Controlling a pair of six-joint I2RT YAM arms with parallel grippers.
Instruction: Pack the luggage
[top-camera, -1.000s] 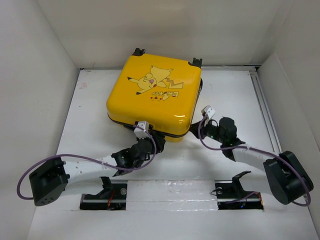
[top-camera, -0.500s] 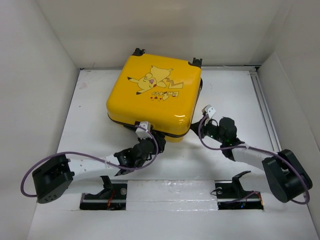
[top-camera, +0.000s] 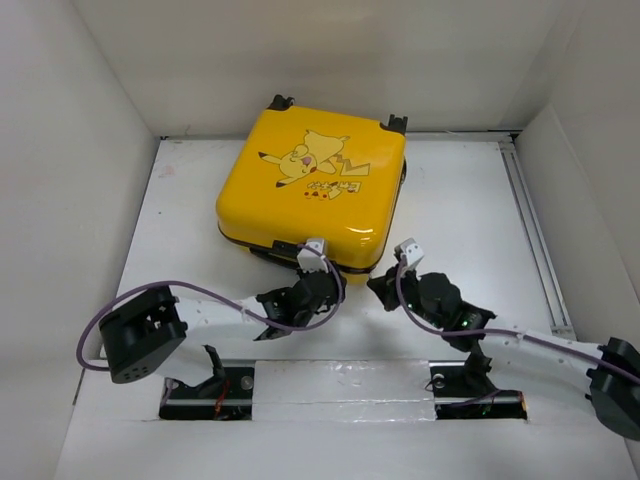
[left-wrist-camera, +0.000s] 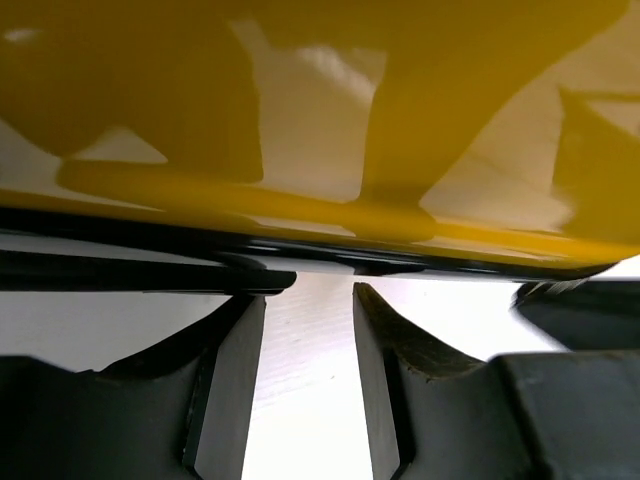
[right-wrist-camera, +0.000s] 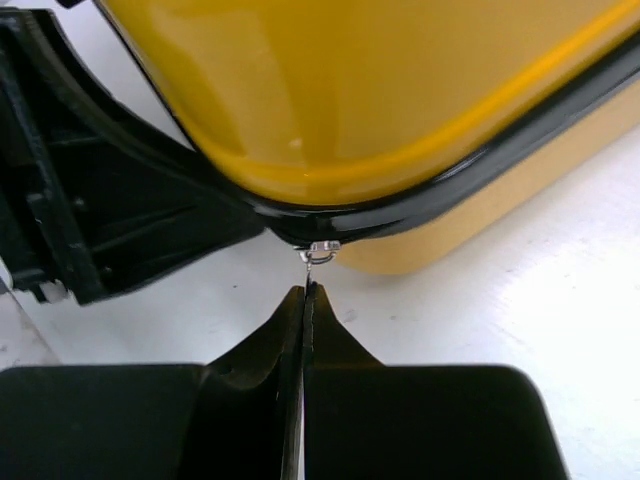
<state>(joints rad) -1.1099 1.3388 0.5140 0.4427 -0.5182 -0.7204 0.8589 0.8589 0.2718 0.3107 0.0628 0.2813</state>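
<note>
The yellow luggage (top-camera: 312, 190) lies flat and closed on the white table, Pikachu shell up, wheels at the far side. My left gripper (top-camera: 322, 276) is open and empty, its fingertips (left-wrist-camera: 250, 320) just short of the black zipper trim (left-wrist-camera: 150, 270) on the near edge. My right gripper (top-camera: 384, 286) is at the near right corner, shut on the small metal zipper pull (right-wrist-camera: 320, 250) that hangs from the trim. The yellow shell fills the top of the left wrist view (left-wrist-camera: 320, 120) and the right wrist view (right-wrist-camera: 350, 90).
White walls enclose the table on three sides. A metal rail (top-camera: 530, 220) runs along the right side. Two arm base mounts (top-camera: 210, 385) (top-camera: 475, 385) sit at the near edge. The left gripper's black body (right-wrist-camera: 90, 200) shows close on the left of the right wrist view.
The right gripper has moved from the luggage's right side to its near right corner. The left gripper has slid right along the near edge. The luggage has shifted slightly.
</note>
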